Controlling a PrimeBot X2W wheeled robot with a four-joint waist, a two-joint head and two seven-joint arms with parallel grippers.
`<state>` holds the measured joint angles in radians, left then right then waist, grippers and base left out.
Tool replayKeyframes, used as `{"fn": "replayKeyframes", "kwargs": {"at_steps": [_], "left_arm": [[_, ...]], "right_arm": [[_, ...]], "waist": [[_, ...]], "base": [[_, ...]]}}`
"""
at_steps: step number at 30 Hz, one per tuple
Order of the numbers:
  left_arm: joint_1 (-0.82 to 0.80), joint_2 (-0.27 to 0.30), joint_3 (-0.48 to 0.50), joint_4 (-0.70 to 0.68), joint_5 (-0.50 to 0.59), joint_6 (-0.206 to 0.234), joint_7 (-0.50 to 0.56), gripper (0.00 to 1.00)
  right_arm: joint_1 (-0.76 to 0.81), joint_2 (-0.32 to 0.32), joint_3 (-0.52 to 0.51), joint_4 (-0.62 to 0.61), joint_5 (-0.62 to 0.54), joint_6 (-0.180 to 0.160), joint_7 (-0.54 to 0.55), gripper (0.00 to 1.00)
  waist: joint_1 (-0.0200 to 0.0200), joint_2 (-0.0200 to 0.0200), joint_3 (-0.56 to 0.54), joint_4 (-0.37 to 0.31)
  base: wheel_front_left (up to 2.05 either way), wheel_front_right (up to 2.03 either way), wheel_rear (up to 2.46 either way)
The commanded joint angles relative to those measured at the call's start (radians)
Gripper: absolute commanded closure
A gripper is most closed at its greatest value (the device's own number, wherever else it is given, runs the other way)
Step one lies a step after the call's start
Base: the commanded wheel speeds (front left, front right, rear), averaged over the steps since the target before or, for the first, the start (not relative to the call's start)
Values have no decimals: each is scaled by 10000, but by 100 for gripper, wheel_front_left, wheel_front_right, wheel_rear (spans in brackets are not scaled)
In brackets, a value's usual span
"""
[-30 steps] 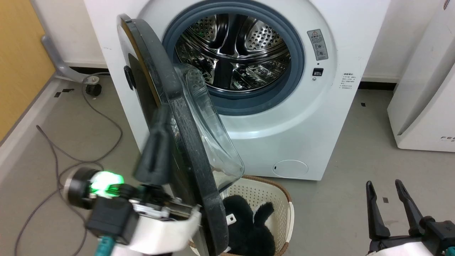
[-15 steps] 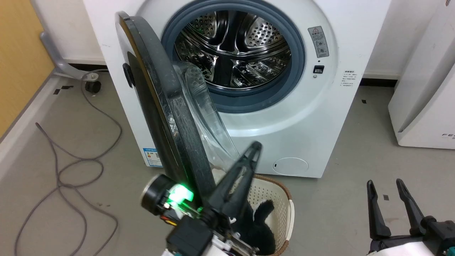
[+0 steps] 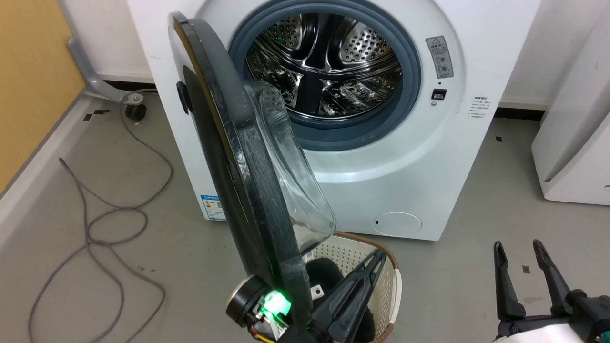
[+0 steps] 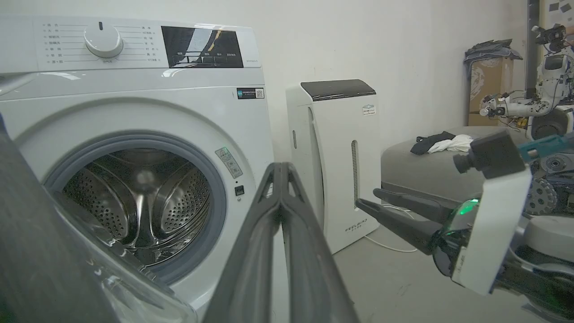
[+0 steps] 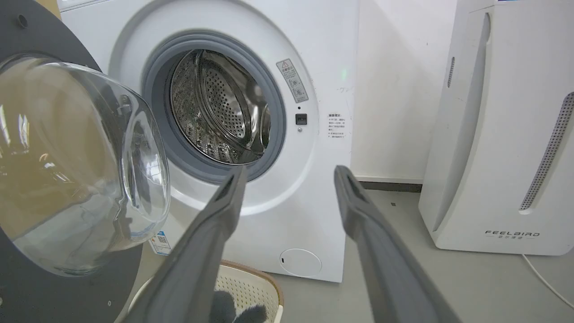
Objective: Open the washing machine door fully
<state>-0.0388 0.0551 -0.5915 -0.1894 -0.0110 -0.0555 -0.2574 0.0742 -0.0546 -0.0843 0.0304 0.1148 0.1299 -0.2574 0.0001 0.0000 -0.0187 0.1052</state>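
The door [image 3: 238, 157] sticks straight out from the washing machine [image 3: 429, 157], hinged at its left edge, so I'd call it half open. The left gripper [image 3: 376, 259], fingers pinched shut on nothing, sits just right of the door's bottom rim, glass side, above the laundry basket [image 3: 396, 290]. It's the nearer arm, so shove leftward. The right gripper [image 3: 518, 245] is spread open, well apart.
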Motion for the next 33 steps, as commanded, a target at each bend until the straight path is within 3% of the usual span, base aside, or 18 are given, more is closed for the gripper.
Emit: {"fn": "replayKeyframes", "kwargs": {"at_steps": [1, 18, 33], "left_arm": [[190, 94, -23, 136, -27, -8, -44, 100], [645, 80, 456, 1839, -442, 450, -44, 100], [788, 42, 861, 2459, -530, 463, -44, 100]], "right_arm": [[99, 43, 18, -10, -90, 8, -43, 0], [58, 43, -1, 158, -113, 8, -43, 0], [49, 43, 110, 388, -25, 8, -44, 0]], "waist": [[-1, 0, 3, 20], [-1, 0, 147, 172], [-1, 0, 142, 1134]], "base": [[0, 0, 0], [0, 0, 0], [0, 0, 0]]}}
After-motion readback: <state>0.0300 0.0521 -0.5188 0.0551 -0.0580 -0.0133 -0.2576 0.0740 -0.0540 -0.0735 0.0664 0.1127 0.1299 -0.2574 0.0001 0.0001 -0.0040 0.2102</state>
